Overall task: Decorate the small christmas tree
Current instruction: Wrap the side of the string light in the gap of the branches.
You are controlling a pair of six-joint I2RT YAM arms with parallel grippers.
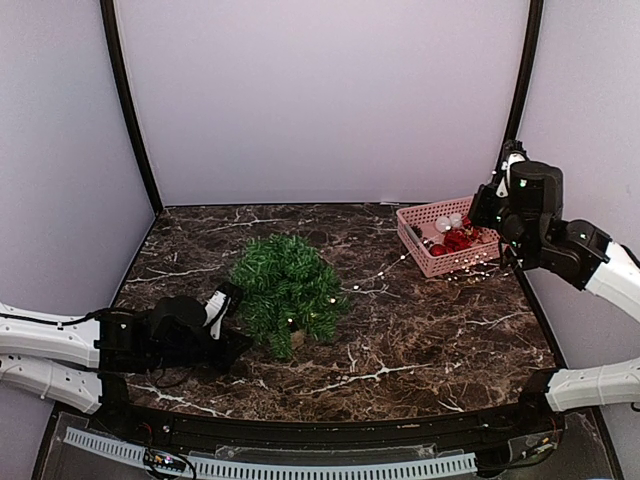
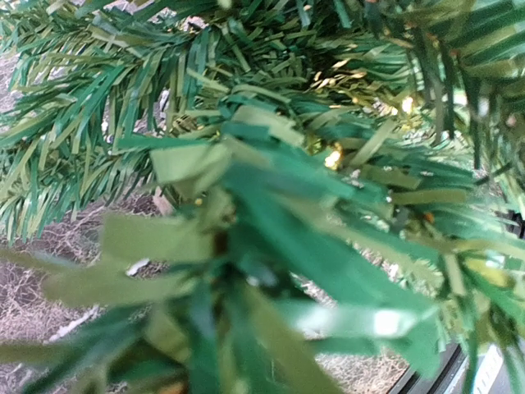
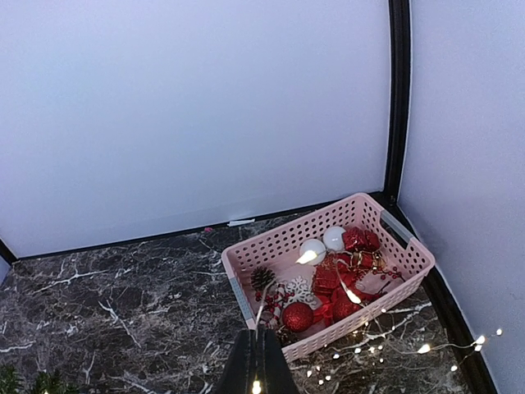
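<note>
The small christmas tree [image 1: 285, 285] stands left of the table's middle, with tiny lit lights low on its right side. My left gripper [image 1: 224, 302] lies low against its left flank. In the left wrist view green needles of the tree [image 2: 246, 164] fill the picture and hide the jaws. High over the basket, my right gripper [image 1: 487, 212] [image 3: 259, 332] is shut on the thin wire of a light string [image 3: 351, 294]. That light string [image 1: 385, 270] trails from the basket across the table to the tree.
A pink plastic basket [image 1: 415, 242] [image 3: 279, 238] at the back right holds red baubles [image 3: 298, 316], white balls, a pine cone and a snowflake. Grey walls with black corner posts close the table on three sides. Lit loops of the string lie in front of the basket.
</note>
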